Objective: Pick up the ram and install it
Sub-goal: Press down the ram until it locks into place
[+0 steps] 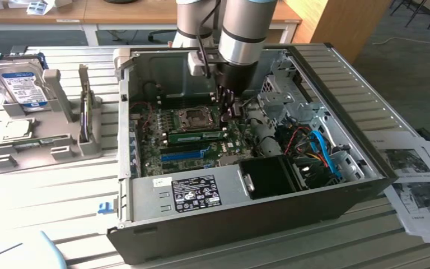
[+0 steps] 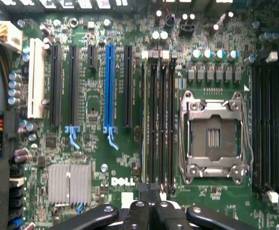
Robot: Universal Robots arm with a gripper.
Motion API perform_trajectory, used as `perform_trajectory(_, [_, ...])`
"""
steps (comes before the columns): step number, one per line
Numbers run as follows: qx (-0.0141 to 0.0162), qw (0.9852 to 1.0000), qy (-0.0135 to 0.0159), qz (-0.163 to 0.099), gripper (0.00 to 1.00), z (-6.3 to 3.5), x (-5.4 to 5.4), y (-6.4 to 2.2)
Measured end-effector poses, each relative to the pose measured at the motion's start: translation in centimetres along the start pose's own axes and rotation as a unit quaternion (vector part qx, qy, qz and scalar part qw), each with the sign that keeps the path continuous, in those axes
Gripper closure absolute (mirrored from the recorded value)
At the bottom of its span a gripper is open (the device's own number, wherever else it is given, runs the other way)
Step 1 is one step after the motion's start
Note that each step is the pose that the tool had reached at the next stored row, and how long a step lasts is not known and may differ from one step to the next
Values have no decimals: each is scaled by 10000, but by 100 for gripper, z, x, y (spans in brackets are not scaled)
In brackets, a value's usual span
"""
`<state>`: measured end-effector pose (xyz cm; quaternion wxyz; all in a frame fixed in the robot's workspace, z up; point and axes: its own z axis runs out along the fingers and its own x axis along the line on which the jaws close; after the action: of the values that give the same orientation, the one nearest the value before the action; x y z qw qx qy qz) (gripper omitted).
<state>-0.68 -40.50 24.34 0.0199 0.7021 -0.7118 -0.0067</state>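
In the exterior view, the grey robot arm reaches down into the open black computer case (image 1: 335, 162) at mid-frame. Its black claw (image 1: 228, 107) hangs just above the green motherboard (image 1: 172, 147). The long, thin green RAM stick with a white sticker (image 1: 197, 136) lies seated in a slot beside the silver processor socket (image 1: 195, 116). In the wrist view, the claw (image 2: 149, 191) is pressed closed, holding nothing, over the black memory slots (image 2: 158, 120).

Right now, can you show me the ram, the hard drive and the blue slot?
ram (image 1: 197, 136), exterior view: middle of the green stick, seated on the motherboard.
hard drive (image 1: 22, 84), exterior view: its blue-white label.
blue slot (image 2: 110, 84), wrist view: middle of the strip.
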Motion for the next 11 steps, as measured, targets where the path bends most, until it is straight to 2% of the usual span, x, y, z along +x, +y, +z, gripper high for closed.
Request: perform_trajectory(11, [42,10000,-1,1,91,14,5,365])
